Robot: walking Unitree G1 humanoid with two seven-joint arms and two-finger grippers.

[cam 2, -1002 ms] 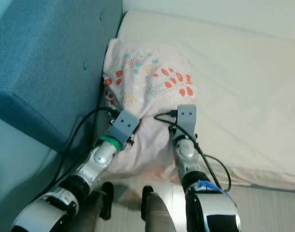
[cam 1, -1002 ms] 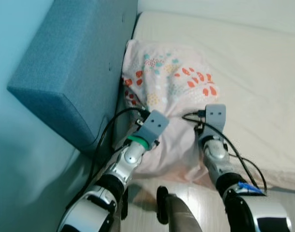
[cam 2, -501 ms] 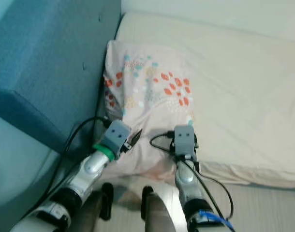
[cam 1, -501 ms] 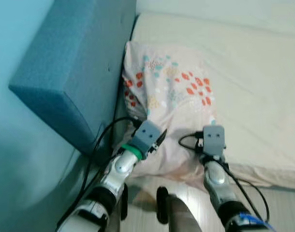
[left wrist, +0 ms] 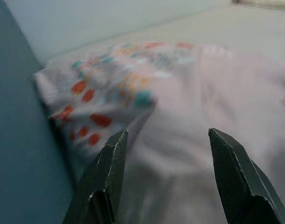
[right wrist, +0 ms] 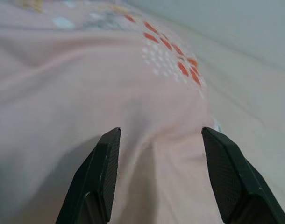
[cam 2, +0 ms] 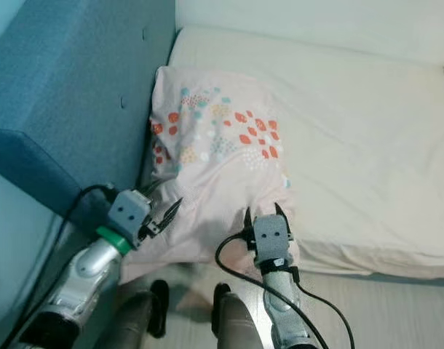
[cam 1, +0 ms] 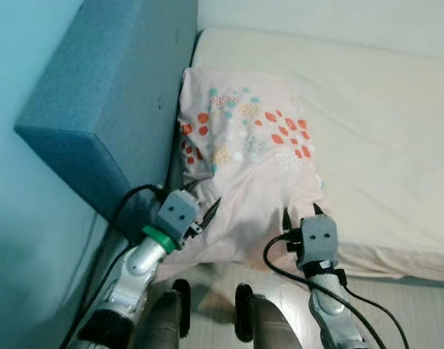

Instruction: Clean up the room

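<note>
A pale pink pillow with orange and teal spots lies on the cream mattress, its left side against the blue headboard. My left gripper hovers open at the pillow's near left corner. At the pillow's near right edge my right gripper stands open, fingers pointing at the fabric. In the left wrist view the pillow lies just past the fingertips. The right wrist view has pink cloth close under the spread fingers.
The blue padded headboard stands along the left, with a teal wall beside it. Light wooden floor runs along the mattress's near edge. My legs are at the bottom.
Both arms have drawn back toward me off the pillow. The grippers, earlier pressed onto the near part of the fabric, now hang open at its near edge. The pillow stays on the mattress.
</note>
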